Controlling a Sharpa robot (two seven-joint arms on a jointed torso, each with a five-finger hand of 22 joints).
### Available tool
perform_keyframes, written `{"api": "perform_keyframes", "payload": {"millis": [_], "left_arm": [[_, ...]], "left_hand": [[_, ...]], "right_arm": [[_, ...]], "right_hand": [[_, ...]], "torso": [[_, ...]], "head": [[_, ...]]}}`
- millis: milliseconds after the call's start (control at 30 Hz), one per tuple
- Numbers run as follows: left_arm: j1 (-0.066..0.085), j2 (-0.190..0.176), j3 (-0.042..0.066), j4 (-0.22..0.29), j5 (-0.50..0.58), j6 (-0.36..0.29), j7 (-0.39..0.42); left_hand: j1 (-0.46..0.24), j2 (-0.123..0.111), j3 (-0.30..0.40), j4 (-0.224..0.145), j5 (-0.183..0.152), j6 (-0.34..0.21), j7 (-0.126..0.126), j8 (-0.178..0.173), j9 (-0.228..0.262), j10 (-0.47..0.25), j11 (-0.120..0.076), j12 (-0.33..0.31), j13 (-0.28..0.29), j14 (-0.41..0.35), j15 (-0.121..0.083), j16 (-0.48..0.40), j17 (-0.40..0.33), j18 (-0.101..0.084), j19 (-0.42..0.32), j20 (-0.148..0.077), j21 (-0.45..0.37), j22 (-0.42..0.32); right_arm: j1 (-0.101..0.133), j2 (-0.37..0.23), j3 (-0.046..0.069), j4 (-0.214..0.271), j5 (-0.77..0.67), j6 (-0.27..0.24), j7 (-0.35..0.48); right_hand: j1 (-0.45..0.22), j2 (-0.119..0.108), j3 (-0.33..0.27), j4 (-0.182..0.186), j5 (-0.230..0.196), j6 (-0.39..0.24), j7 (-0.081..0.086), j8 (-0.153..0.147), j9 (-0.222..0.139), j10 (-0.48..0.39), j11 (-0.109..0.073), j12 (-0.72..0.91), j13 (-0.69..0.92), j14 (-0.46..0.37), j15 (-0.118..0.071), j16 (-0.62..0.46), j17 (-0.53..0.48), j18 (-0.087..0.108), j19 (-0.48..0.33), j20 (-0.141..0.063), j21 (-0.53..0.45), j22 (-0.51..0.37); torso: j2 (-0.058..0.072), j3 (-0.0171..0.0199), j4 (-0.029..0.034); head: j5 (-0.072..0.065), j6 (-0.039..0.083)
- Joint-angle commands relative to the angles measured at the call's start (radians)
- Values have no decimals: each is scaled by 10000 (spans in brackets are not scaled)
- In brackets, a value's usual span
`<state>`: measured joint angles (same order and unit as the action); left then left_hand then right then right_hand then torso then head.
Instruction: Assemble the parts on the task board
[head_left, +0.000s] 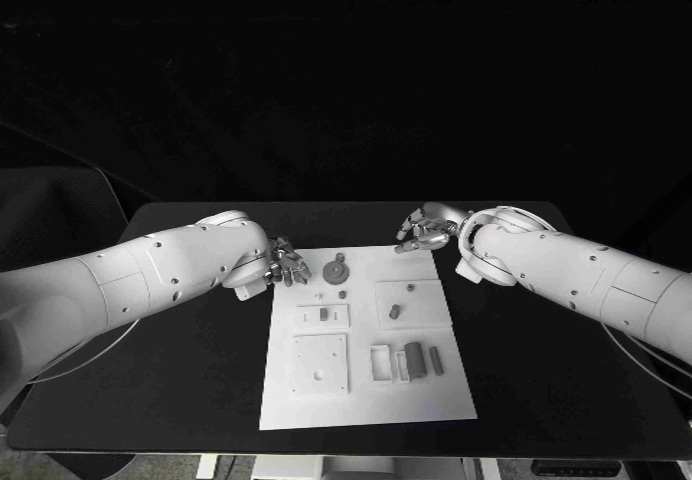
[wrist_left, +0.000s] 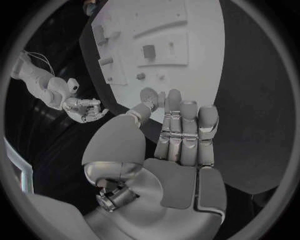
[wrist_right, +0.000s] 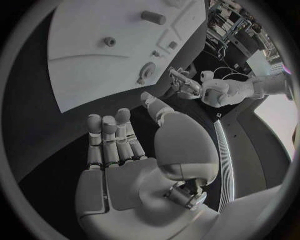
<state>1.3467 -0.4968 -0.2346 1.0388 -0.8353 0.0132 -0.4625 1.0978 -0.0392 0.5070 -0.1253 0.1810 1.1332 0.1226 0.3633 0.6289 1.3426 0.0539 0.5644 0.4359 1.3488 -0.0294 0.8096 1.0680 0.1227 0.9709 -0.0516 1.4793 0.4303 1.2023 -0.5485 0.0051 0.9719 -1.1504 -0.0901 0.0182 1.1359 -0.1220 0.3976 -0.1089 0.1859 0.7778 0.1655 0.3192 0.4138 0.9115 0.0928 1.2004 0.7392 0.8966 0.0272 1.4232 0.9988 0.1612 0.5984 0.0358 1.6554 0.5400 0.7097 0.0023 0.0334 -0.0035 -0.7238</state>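
The task board (head_left: 366, 335) lies in the middle of the head view, on the black table (head_left: 173, 380), and a small part is being held in the left hand. The left hand (head_left: 280, 266) is seen just left of the board's upper left corner, fingers curled and close together, grasping the small part. The right hand (head_left: 427, 229) is placed just above the board's upper right corner; its fingers are somewhat curled, yet nothing is seen between them, and in the right wrist view its palm (wrist_right: 134, 165) is shown bare with the fingers straight and apart, so it is judged released.

The other grey parts are all resting on the board. A round disc-shaped part (head_left: 336, 270) lies near the upper edge, close to the left hand's fingertips. A small peg (head_left: 320, 295) and a second small piece (head_left: 342, 294) lie just below it. A short cylinder (head_left: 397, 312) lies on the raised square plate at the right of centre, with a small stud (head_left: 410, 287) above it. Lower right, a dark rectangular block (head_left: 415, 360) is set beside pale frames, with a smaller dark piece (head_left: 433, 356) at its right.

The step in hand is judged to be the carrying of a picked part to its place; assembly appears to have been started. The small slotted plate is the next goal for the left hand. A short reach to the right and a descent would be called for, with the fingers kept closed on the held part.
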Motion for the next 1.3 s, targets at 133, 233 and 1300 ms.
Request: {"api": "perform_keyframes", "payload": {"millis": [133,233,1300], "left_arm": [[0,-358,-28,931,815,-432,-275],[-5,-564,-30,1338,815,-634,-329],[-452,-824,-35,1954,-72,-715,-836]], "left_hand": [[28,-95,-35,113,26,97,11,137,132,95,-17,49,-2,85,4,56,23,356,93,24,83,17],[12,-119,-46,119,25,106,10,140,134,106,-19,47,-4,89,2,62,28,356,96,25,89,19],[12,-171,-42,126,34,227,-24,188,161,261,-68,74,0,175,-36,150,82,381,169,9,167,47]], "right_arm": [[-1,-21,2,-22,13,130,41],[-1,-43,2,-16,14,136,40],[0,-141,2,63,18,142,29]], "right_hand": [[-60,19,0,42,60,-53,46,45,-5,-43,5,0,-17,-85,9,-9,-13,-54,-59,23,118,-14],[-62,19,0,43,60,-53,46,45,-5,-44,5,0,-17,-85,10,-9,-13,-54,-59,23,118,-14],[-77,17,-1,51,60,-56,46,45,-6,-45,6,3,-20,-86,12,-7,-15,-56,-59,24,117,-16]], "torso": [[24,-30,-31],[25,-37,-24],[40,-20,-45]], "head": [[63,8],[65,-15],[68,-251]]}}
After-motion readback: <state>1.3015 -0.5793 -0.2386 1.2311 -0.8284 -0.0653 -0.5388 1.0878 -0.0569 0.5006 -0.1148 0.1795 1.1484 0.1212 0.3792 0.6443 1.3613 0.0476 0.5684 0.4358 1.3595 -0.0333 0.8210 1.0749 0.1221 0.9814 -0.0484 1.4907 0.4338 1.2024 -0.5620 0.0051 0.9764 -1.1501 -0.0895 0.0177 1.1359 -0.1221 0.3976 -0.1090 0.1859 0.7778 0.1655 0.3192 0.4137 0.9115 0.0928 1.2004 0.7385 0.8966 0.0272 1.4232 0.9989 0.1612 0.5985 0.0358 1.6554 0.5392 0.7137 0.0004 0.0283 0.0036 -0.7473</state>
